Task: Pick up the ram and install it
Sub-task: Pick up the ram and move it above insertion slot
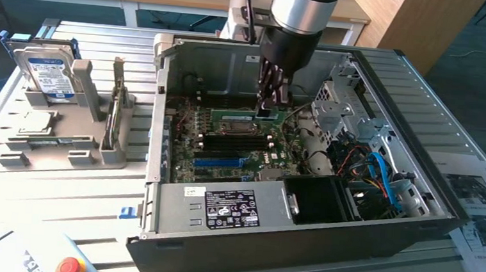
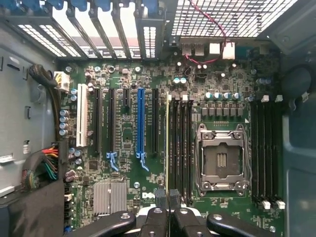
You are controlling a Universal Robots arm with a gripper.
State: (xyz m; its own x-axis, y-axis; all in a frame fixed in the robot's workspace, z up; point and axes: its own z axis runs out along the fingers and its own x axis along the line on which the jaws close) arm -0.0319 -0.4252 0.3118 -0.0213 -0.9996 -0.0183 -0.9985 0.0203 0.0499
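The ram [image 1: 237, 117] is a thin green stick standing on its long edge over the motherboard [image 1: 224, 151] inside the open computer case [image 1: 304, 243]. My gripper [image 1: 270, 107] reaches straight down from above and is shut on the stick's end at the exterior view's right. In the wrist view the ram [image 2: 167, 143] appears edge-on as a thin pale line between my two black fingertips [image 2: 161, 198]. It lies along the outermost of the black memory slots [image 2: 180, 148] beside the CPU socket [image 2: 220, 159]. Whether it is seated in the slot I cannot tell.
A grey fixture [image 1: 71, 143] at the exterior view's left holds a hard drive [image 1: 47, 74], a square chip [image 1: 38, 122] and an upright card [image 1: 117, 111]. The drive cage [image 1: 347, 114], cables [image 1: 381, 174] and a black fan shroud [image 1: 324, 199] crowd the case. A blue slot [image 2: 140, 123] runs nearby.
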